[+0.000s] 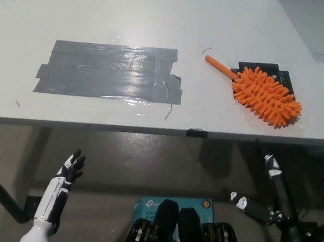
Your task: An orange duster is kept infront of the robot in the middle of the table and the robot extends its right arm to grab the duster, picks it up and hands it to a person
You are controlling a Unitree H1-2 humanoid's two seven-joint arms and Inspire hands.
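The duster [263, 93] lies flat on the table [58, 12], on a patch of black tape [282, 74]. Its fluffy orange head points toward the table's near right, and its short handle points up-left, away from the robot. Nothing touches it.

The right hand [266, 191] is held in front of the table's front edge, well short of the duster and almost straight under its head in the picture. The fingers [271, 163] are spread apart and hold nothing; one points up toward the table edge, another sticks out to the left. The whole table edge lies between these fingers and the duster.

The left hand [68, 172] rests low at the left, also in front of the table, far from the duster. Its dark fingers [76, 160] are released, slightly fanned and empty.

A broad patch of grey tape [109, 72] sits on the table to the left of the duster, above the left hand.
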